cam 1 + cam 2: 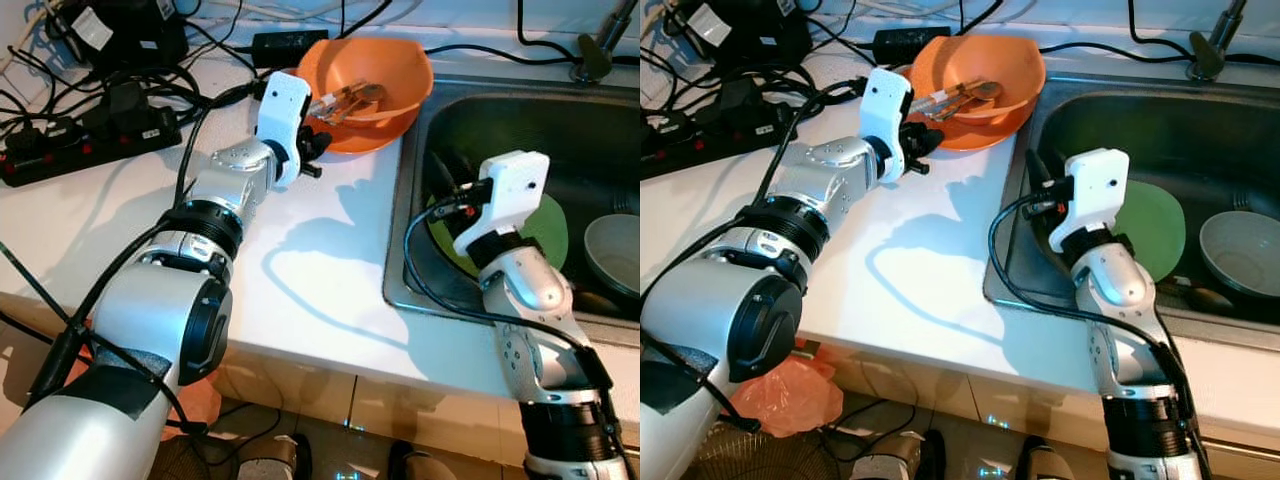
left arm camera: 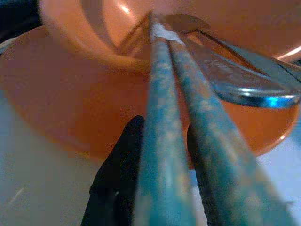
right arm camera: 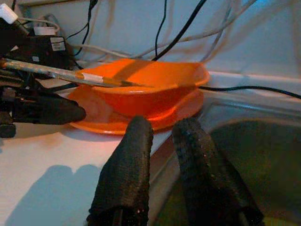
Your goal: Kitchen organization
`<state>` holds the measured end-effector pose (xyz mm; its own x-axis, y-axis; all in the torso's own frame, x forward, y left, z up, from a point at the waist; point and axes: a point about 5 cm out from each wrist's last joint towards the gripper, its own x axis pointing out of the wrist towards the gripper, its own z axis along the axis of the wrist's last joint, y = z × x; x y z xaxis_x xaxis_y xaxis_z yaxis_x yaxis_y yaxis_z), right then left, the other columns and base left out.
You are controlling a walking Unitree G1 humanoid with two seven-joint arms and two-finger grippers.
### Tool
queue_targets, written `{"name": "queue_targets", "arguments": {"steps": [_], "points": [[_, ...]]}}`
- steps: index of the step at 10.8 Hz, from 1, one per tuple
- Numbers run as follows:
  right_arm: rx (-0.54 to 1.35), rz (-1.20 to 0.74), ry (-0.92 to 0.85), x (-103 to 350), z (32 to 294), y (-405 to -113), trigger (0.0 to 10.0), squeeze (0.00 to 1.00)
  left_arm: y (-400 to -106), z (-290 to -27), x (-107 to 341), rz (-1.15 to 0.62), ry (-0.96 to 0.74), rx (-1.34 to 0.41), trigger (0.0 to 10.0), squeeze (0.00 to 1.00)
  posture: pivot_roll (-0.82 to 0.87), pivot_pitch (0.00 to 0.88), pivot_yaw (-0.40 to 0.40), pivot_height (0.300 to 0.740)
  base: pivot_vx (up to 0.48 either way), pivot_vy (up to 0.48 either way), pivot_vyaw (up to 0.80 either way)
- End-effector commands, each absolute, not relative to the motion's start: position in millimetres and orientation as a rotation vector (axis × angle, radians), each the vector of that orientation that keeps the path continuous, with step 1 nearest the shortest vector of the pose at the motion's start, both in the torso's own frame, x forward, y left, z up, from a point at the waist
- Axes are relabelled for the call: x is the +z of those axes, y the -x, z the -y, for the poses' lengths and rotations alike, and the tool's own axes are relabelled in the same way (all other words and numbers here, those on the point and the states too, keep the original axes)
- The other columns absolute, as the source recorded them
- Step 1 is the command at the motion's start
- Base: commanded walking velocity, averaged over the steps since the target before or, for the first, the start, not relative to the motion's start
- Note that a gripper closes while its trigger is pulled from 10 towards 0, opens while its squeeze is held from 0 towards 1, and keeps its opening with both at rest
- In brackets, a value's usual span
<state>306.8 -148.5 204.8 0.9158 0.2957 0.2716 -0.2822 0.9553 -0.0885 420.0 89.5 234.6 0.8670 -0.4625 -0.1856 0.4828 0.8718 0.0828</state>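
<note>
My left gripper (image 1: 312, 140) is shut on a pair of chopsticks (image 1: 340, 102) at the near rim of an orange bowl (image 1: 385, 70), which stands on an orange plate (image 1: 345, 145) at the back of the white counter. The chopsticks' tips reach into the bowl beside a metal spoon (image 2: 244, 89). One black finger (image 2: 117, 179) shows under the chopsticks (image 2: 164, 117). My right gripper (image 1: 440, 172) hangs over the left side of the sink (image 1: 500, 110), pointed at the bowl (image 3: 150, 89), its fingers close together with nothing between them.
A green plate (image 1: 545, 225) and a white bowl (image 1: 615, 250) lie in the sink. A black power strip (image 1: 90, 145) and tangled cables crowd the counter's back left. The faucet (image 1: 598, 45) stands behind the sink. Bare white counter (image 1: 320, 260) lies in front of the bowl.
</note>
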Motion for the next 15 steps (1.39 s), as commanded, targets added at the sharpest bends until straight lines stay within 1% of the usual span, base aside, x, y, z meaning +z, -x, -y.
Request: {"name": "queue_targets", "arguments": {"steps": [1, 4, 5, 6, 8, 12, 14, 15], "points": [[0.289, 0.207, 0.033, 185.2, 149.3, -304.9, 10.0, 0.0, -413.1, -92.9, 199.3, -0.313, -0.161, -0.512, 10.0, 0.0, 0.0, 0.193, 0.159, 0.74, 0.0, 0.0, 0.0], [0.29, 0.213, 0.032, 187.9, 146.6, -305.4, 10.0, 0.0, -411.2, -103.0, 190.9, -0.383, -0.23, -0.51, 10.0, 0.0, 0.02, 0.196, 0.167, 0.74, 0.0, 0.0, 0.0], [0.291, 0.219, 0.029, 189.0, 145.8, -306.0, 10.0, 0.0, -410.8, -109.6, 191.5, -0.396, -0.256, -0.536, 10.0, 0.0, 0.03, 0.197, 0.171, 0.74, 0.0, 0.0, 0.0], [0.29, 0.22, 0.029, 189.2, 145.7, -306.3, 10.0, 0.0, -411.9, -116.1, 197.6, -0.389, -0.245, -0.542, 10.0, 0.0, 0.04, 0.196, 0.177, 0.74, 0.0, 0.0, 0.0], [0.291, 0.227, 0.026, 190.3, 145.1, -307.9, 10.0, 0.0, -414.5, -127.1, 223.3, -0.349, -0.174, -0.569, 10.0, 0.0, 0.07, 0.196, 0.185, 0.74, 0.0, 0.0, 0.0], [0.301, 0.228, 0.018, 189.4, 141.8, -310.7, 10.0, 0.0, -410.0, -142.5, 259.3, -0.277, -0.143, -0.579, 10.0, 0.0, 0.1, 0.187, 0.183, 0.74, 0.0, 0.0, 0.0], [0.31, 0.226, 0.008, 187.9, 138.3, -312.3, 10.0, 0.0, -403.1, -145.3, 266.6, -0.22, -0.13, -0.579, 10.0, 0.0, 0.12, 0.184, 0.18, 0.74, 0.0, 0.0, 0.0], [0.316, 0.226, 0.002, 187.3, 136.1, -312.7, 10.0, 0.0, -402.6, -140.9, 266.4, -0.166, -0.09, -0.595, 10.0, 0.0, 0.12, 0.183, 0.178, 0.74, 0.0, 0.0, 0.0]]}}
